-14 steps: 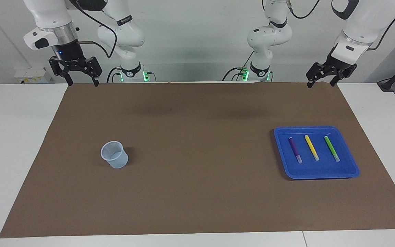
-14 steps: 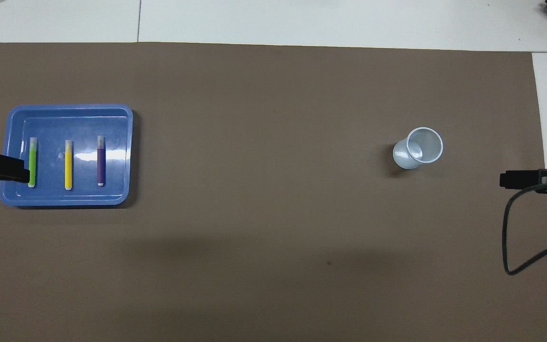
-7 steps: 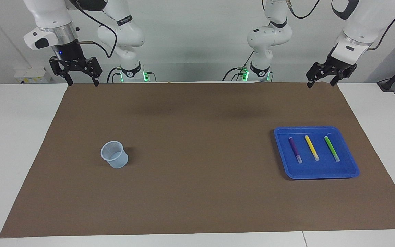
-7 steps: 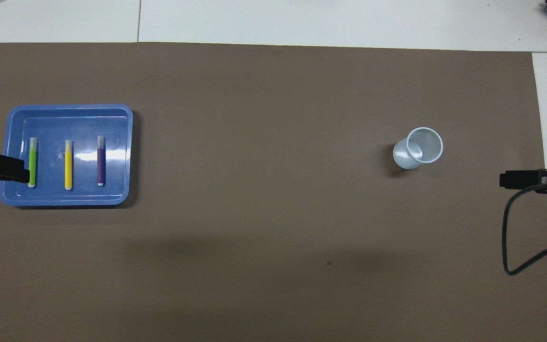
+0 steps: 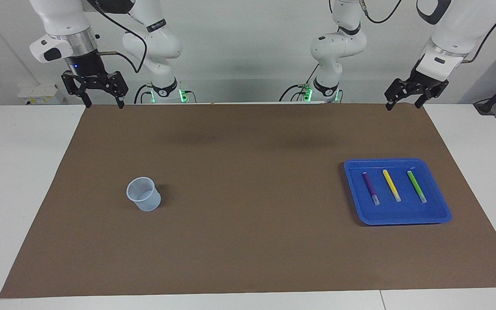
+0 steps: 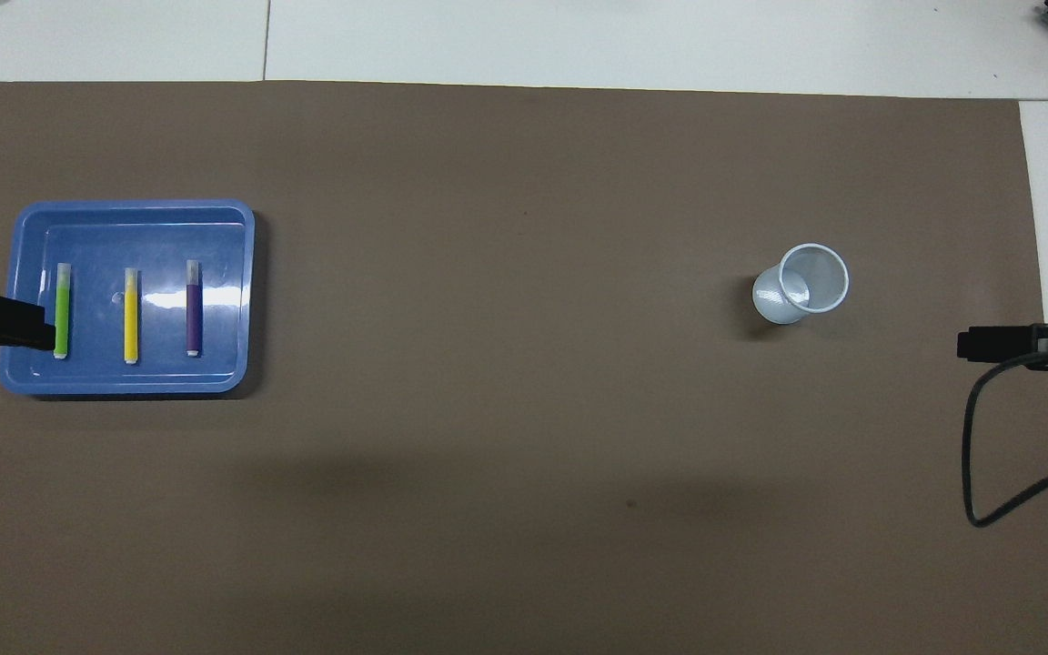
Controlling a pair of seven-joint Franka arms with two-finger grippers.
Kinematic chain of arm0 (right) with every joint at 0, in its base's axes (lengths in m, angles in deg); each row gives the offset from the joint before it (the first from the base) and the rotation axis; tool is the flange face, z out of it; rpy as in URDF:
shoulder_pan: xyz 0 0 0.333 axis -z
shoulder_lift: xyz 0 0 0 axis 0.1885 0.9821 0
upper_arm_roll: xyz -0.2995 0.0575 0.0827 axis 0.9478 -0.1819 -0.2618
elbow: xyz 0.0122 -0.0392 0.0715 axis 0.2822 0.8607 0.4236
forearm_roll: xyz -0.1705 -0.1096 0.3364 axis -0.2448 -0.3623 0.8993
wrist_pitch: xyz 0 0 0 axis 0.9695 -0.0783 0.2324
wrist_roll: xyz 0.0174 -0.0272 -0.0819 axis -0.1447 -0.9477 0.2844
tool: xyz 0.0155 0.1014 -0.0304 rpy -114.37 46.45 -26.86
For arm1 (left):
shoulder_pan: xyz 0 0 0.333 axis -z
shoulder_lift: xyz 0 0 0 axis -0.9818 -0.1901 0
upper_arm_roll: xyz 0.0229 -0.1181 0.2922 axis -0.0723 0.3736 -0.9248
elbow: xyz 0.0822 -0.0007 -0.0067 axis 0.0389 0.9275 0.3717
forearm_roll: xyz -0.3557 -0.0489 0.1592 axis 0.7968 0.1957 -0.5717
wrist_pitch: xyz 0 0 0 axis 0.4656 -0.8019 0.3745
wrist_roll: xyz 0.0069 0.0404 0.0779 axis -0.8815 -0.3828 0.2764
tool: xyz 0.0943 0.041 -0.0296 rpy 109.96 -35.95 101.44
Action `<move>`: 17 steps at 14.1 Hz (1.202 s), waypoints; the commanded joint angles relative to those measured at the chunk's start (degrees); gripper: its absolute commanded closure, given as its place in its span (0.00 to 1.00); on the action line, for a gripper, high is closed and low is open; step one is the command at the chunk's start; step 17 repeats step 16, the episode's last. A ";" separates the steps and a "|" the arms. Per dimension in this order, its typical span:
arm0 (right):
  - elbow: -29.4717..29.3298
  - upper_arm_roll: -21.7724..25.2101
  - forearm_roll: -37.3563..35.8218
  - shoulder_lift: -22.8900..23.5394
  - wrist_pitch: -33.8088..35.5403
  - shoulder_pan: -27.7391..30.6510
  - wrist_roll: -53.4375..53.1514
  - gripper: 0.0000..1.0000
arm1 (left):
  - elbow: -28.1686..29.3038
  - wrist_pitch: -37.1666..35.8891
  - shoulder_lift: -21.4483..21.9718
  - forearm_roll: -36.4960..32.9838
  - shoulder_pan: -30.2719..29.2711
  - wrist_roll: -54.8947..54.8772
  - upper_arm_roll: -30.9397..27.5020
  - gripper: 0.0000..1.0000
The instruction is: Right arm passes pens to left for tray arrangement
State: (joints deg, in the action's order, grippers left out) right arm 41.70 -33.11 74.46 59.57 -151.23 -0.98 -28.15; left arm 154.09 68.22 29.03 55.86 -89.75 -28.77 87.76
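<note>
From across the tabletop, both arms are waiting: the right pincer is hanging at eleven o'clock and the left pincer at one o'clock, both with fingers spread and empty. The pens are lying side by side in the tray at four o'clock, leaving broad open mat.

From overhead, the tray is sitting at nine o'clock and the cup at three o'clock. No writing is legible.

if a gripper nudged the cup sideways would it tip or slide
The cup looks like thin translucent plastic and holds nothing that shows, so it is probably very light and would likely move at a slight touch. It narrows toward its base, so a push near the rim may well tip it. On its side, its round wall would probably let it roll on the brown mat.
</note>
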 commanded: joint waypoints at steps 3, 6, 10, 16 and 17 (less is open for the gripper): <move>0.09 -0.04 1.23 -0.30 0.69 0.49 1.46 0.00 | -0.46 -1.14 0.28 -1.15 0.25 0.76 -0.30 0.00; -6.13 -0.31 -0.08 3.81 4.80 0.31 1.64 0.00 | -0.46 -1.13 0.28 -1.15 0.25 0.76 -0.30 0.00; -16.25 -0.31 -2.72 12.69 10.62 0.31 6.12 0.00 | -0.46 -1.05 0.28 -1.15 0.25 0.76 -0.30 0.00; -19.60 -1.19 -2.81 16.66 10.19 -0.65 7.17 0.00 | -0.46 -1.05 0.19 -1.15 0.08 0.76 -0.39 0.00; -19.60 -1.19 -2.81 16.66 10.19 -0.65 7.17 0.00 | -0.46 -1.05 0.19 -1.15 0.08 0.76 -0.39 0.00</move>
